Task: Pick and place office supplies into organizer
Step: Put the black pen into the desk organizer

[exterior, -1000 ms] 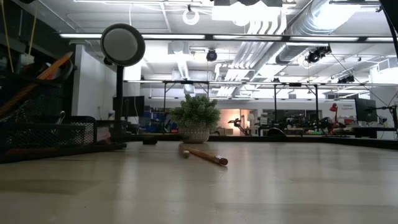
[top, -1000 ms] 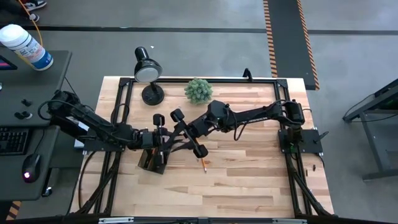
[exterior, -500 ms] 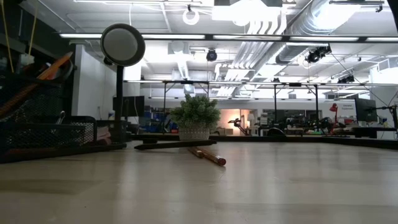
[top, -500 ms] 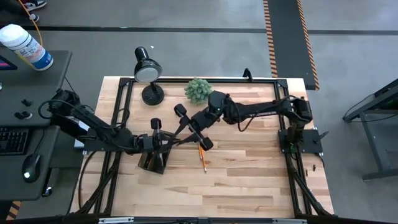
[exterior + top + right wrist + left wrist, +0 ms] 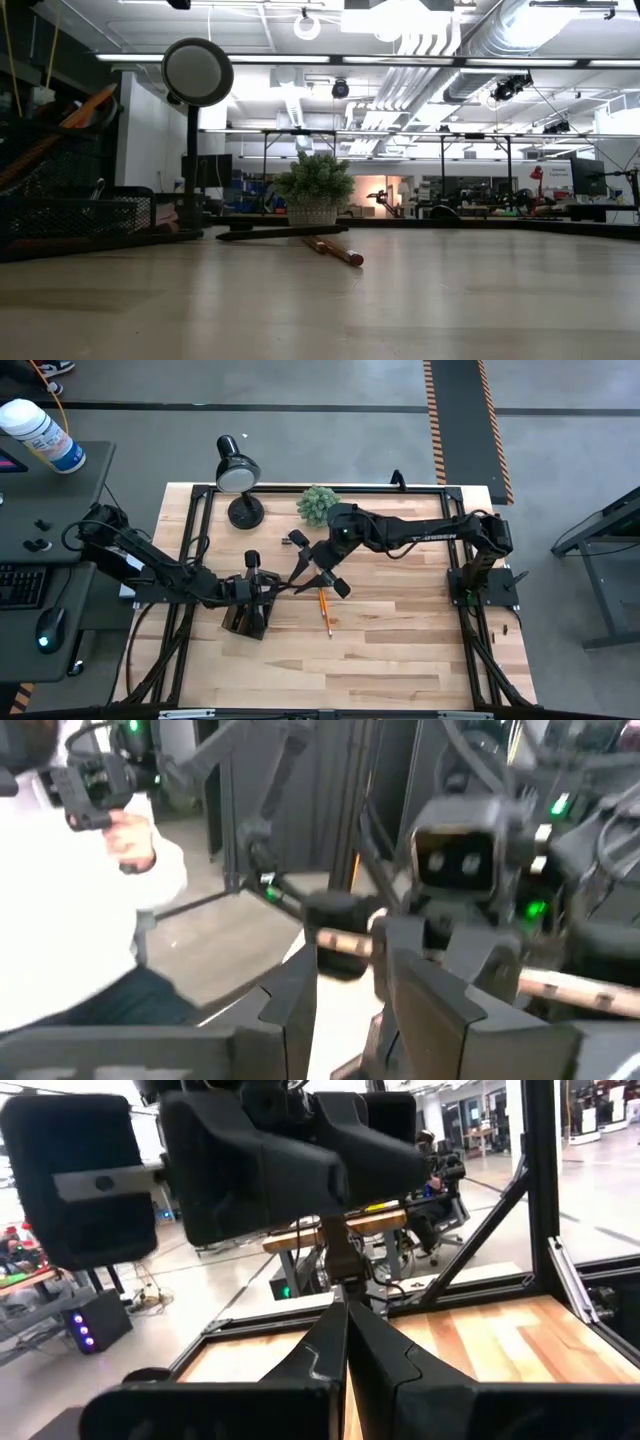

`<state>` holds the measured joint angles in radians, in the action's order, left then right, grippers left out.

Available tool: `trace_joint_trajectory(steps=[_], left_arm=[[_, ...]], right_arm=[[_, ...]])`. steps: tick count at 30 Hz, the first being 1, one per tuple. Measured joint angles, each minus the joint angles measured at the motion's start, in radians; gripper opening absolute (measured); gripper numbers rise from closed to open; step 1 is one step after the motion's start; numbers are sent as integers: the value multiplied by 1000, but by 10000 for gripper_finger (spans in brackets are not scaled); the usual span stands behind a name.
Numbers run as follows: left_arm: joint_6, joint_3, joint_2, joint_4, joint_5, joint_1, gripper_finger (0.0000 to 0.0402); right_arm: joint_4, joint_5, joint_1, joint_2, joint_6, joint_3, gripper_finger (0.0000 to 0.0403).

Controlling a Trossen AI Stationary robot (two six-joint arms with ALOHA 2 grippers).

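Note:
The black organizer (image 5: pixel 245 620) stands at the table's left with pencils sticking out of it (image 5: pixel 60 130). A yellow-orange pencil (image 5: pixel 325 610) lies on the table to its right. In the low view a dark pen (image 5: pixel 280 233) lies flat on the table behind that pencil (image 5: pixel 335 250). My left gripper (image 5: pixel 285 586) hovers level just right of the organizer, its fingers shut with nothing between them (image 5: pixel 347 1315). My right gripper (image 5: pixel 303 572) faces it from the far right, close by. It is open, with a gap between its fingers (image 5: pixel 347 965). Both are too high to appear in the low view.
A black desk lamp (image 5: pixel 238 475) and a green spiky plant (image 5: pixel 319 505) stand at the table's far edge. A person in a white sleeve (image 5: pixel 70 890) is beyond the table's left side. The table's near half (image 5: pixel 380 660) is bare wood.
My right gripper has gone toward the table's far right and tipped up from slanting down to nearly level. The dark pen did not show in the low view a second ago. It has been flat on the table for the last half second.

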<state>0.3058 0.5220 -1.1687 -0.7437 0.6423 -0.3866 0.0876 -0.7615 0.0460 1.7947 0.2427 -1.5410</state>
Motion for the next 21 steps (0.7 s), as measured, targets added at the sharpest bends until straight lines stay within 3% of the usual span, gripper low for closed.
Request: trace_joint_trajectory(steps=[10,17,19,21], left_arm=[[-79,0,0,123,60,0,0],[-190,0,0,299,64,1,0],[-217,0,0,351,44,18,0],[-244,0,0,393,-38,55,0]], right_arm=[[-287,11,3,-1,105,0,116],[-494,181,16,-3,126,2,116],[-520,190,21,-3,126,17,116],[-544,191,27,-3,114,38,116]])
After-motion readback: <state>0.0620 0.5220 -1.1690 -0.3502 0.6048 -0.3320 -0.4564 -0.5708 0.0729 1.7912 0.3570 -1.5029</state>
